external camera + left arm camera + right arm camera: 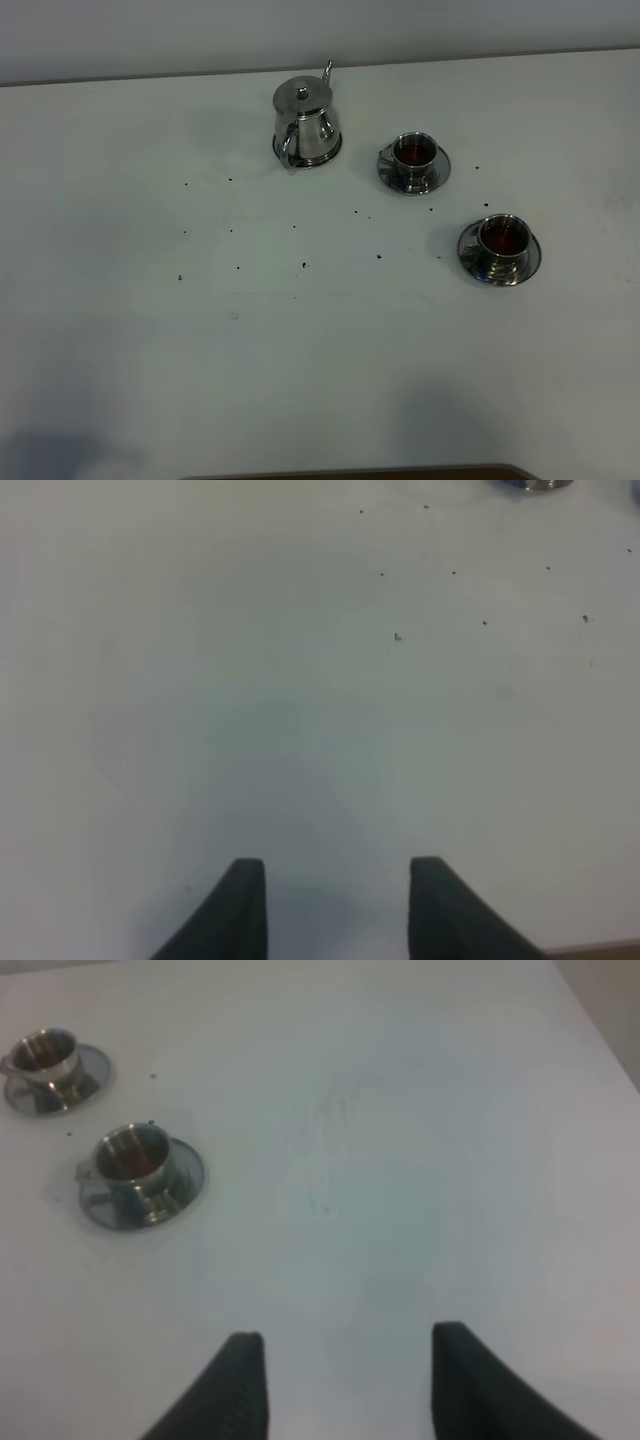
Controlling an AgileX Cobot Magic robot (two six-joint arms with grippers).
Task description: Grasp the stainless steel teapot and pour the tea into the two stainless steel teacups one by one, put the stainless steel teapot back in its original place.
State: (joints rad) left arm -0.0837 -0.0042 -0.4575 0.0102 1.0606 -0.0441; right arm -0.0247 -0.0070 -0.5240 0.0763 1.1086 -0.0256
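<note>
1. Far back on the table (pixel 150 350), left of the two cups (pixel 414 162), stands the teapot (pixel 306 124), upright, handle toward the camera.
2. Both cups look dark with tea, so pouring seems done.
3. Polished steel: rigid, likely slippery; the loop handle looks the safest hold.
4. Left gripper (pixel 338 905) and right gripper (pixel 348 1385) gape, holding nothing.

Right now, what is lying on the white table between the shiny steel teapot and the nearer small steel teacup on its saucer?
In the exterior high view, a few small dark specks lie on the white table between the shiny steel teapot and that small steel teacup.
</note>
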